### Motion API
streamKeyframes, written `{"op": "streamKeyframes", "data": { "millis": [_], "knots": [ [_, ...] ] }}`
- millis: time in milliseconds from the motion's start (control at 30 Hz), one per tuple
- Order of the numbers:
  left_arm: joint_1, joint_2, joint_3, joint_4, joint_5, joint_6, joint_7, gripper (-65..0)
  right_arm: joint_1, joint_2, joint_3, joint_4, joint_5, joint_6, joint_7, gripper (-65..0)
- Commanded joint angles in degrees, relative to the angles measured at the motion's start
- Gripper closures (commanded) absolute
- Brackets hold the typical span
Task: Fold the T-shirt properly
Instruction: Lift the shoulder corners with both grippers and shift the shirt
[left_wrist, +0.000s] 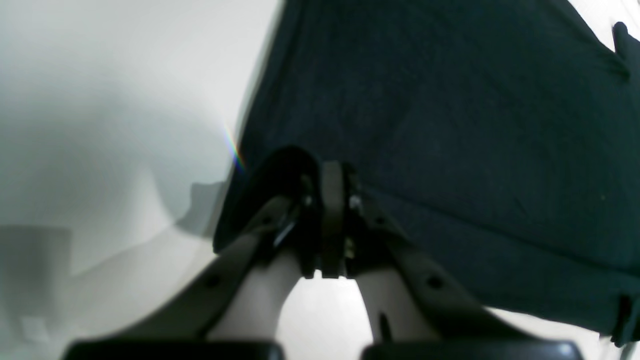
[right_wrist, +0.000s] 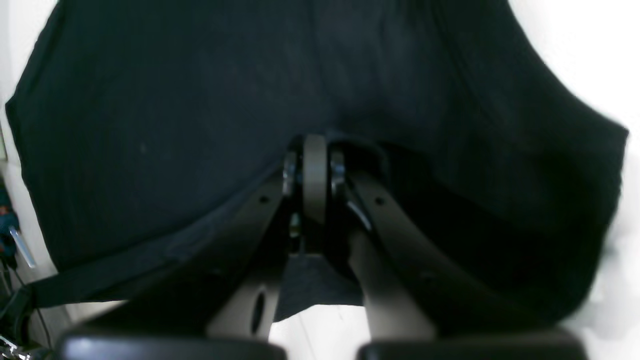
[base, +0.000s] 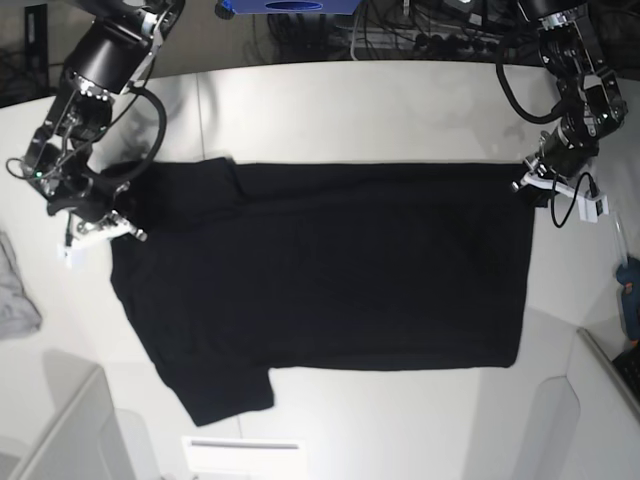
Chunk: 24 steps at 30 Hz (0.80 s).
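Because the T-shirt (base: 340, 270) is stretched lengthwise between them, the left claw (base: 530, 178) and right claw (base: 100, 222) are each seen clamped shut on opposite ends.

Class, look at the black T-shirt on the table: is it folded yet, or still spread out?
Spread out. The T-shirt stretches across the table with its far side lifted by both claws, body and near sleeve showing, a fold visible along the lifted side.

The base view looks almost straight down from high above the white worktop (base: 400, 110), taking in the whole spread T-shirt (base: 350, 270) with one arm at each side edge. Each wrist view rides just behind its own tool, the left tool (left_wrist: 332, 170) and the right tool (right_wrist: 315, 145), facing along closed fingers at very close range onto the black cloth. All three views share the shirt; each wrist view looks along it from the end nearest its arm to the opposite end.
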<state>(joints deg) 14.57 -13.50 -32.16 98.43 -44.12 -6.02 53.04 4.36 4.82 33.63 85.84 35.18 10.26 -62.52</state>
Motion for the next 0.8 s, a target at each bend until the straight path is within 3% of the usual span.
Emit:
{"op": "streamKeyframes", "data": {
  "millis": [0, 767],
  "knots": [
    [-0.55, -0.88, -0.32, 0.95, -0.59, -0.26, -1.04, 0.0, 1.05, 0.76, 0.09, 0.79, 1.00, 0.16, 1.29, 0.0],
    [-5.64, -1.23, -0.23, -3.27, -0.59, -0.26, -0.86, 0.0, 3.24, 0.68, -0.35, -2.02, 1.00, 0.16, 3.84, 0.0]
  ]
}}
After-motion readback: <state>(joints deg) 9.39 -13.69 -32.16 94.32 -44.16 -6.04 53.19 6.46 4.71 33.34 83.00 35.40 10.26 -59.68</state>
